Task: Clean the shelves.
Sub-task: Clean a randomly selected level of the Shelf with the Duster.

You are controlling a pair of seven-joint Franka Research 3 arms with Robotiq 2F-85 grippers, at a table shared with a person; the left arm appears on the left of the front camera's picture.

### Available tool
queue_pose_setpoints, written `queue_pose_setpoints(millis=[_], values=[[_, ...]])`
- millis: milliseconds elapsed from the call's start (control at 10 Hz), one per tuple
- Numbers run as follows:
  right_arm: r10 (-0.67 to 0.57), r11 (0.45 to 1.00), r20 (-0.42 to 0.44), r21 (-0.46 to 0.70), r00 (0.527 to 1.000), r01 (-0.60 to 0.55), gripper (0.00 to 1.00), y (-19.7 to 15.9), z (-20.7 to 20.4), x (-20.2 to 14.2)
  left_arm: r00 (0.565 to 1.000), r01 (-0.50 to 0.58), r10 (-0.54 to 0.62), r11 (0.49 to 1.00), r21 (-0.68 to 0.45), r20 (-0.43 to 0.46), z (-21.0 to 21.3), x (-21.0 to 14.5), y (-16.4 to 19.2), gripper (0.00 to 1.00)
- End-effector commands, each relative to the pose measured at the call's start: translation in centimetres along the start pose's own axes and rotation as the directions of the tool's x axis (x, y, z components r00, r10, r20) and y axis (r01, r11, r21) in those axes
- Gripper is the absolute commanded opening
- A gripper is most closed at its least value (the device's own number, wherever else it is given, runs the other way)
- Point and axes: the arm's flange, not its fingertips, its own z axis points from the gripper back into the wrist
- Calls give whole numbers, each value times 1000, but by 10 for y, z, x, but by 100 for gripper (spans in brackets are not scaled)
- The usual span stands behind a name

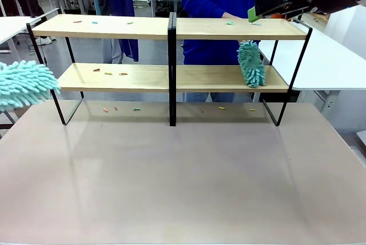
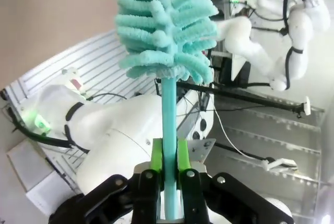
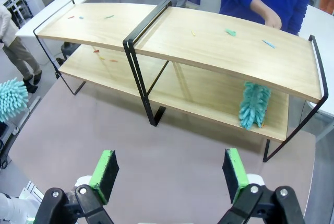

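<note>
At the far left, the left gripper (image 2: 170,156) is clenched on the thin teal handle of a fluffy duster (image 1: 23,85), whose head sits left of the shelves (image 1: 171,28), apart from them. The shelves stand at the far side of the brown table (image 1: 183,176), with small coloured scraps (image 1: 108,73) on both boards. A second duster (image 1: 251,63) stands on the lower right board. The right gripper (image 3: 169,177) hovers in front of the shelves' right half, jaws spread wide and holding nothing.

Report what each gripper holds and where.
Left gripper is shut on a teal duster, gripping its thin handle below the fluffy head. Right gripper is open, holding nothing.
</note>
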Motion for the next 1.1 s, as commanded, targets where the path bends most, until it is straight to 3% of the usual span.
queue_pose_setpoints(millis=[0,400,600,800,1000], values=[[-1,1000,1,0,1000,1,100,-1,0,0,999,26,-27,999,34,25,-14,21,-6,12],[-1,1000,1,0,1000,1,100,-1,0,0,999,14,-17,996,88,35,-70,80,-26,12],[-1,1000,1,0,1000,1,100,-1,0,0,995,28,-37,996,89,96,-116,116,-41,12],[-1,1000,1,0,1000,1,100,-1,0,0,997,57,-63,991,121,49,-161,143,-57,12],[-1,1000,1,0,1000,1,100,-1,0,0,991,43,-62,987,154,117,-199,174,-63,12]])
